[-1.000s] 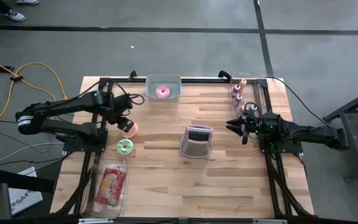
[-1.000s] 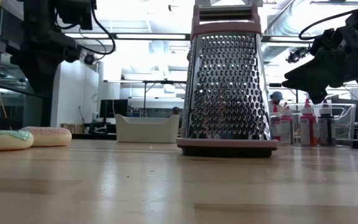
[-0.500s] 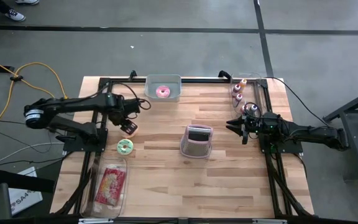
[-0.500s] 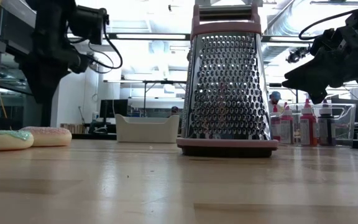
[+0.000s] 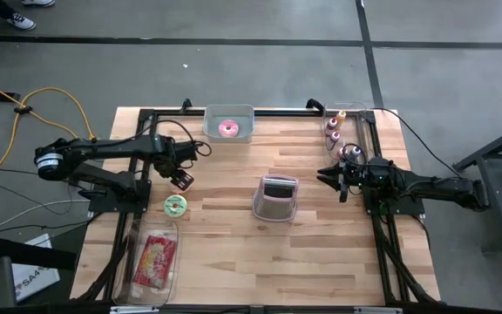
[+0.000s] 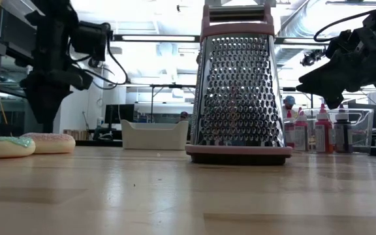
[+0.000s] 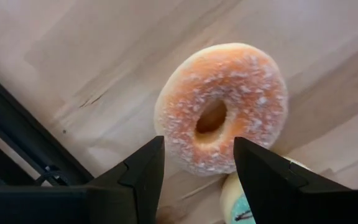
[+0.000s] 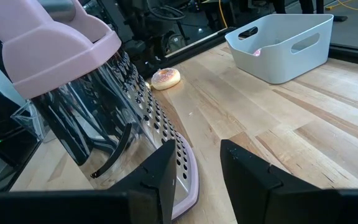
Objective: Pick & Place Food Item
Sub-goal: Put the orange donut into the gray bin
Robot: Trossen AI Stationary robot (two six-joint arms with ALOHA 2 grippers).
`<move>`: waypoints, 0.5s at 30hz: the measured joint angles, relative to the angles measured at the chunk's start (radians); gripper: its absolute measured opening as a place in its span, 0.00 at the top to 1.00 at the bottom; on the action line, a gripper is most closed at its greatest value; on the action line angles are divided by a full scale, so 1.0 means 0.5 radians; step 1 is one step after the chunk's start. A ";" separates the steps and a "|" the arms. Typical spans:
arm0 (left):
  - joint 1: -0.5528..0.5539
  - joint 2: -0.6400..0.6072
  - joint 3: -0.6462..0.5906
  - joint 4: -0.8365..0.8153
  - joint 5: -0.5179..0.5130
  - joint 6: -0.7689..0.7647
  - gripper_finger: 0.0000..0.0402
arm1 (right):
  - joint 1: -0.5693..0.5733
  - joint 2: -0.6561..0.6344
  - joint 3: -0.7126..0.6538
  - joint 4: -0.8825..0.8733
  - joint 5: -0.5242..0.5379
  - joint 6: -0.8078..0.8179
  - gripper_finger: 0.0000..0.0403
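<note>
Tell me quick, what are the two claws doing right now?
Left gripper: open, holding nothing, poised above the sugared donut.
Right gripper: partly open, holding nothing, waiting beside the grater.

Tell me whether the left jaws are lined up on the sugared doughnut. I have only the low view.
Observer: Yes. The left wrist view shows the sugared doughnut lying on the wood straight ahead, framed between the open left jaws and clear of both.
Operator: Report what's inside the white bin.
Observer: From above, one pink-iced doughnut lies in the white bin at the table's far edge.
Operator: Check the right arm.
Observer: The right wrist view shows the right jaws partly open with nothing between them, pointing past the grater.
</note>
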 joint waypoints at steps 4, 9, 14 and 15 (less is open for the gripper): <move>0.041 0.000 -0.051 0.056 0.002 -0.044 0.54 | 0.001 0.000 0.001 0.000 0.000 0.000 0.72; 0.095 0.000 -0.116 0.126 0.036 -0.074 0.54 | 0.001 0.000 0.000 0.000 0.000 0.000 0.72; 0.123 -0.001 -0.168 0.181 0.061 -0.090 0.54 | 0.001 0.000 0.001 0.000 0.000 0.000 0.72; 0.122 0.000 -0.175 0.188 0.061 -0.098 0.54 | 0.000 0.000 0.001 0.000 -0.001 0.000 0.72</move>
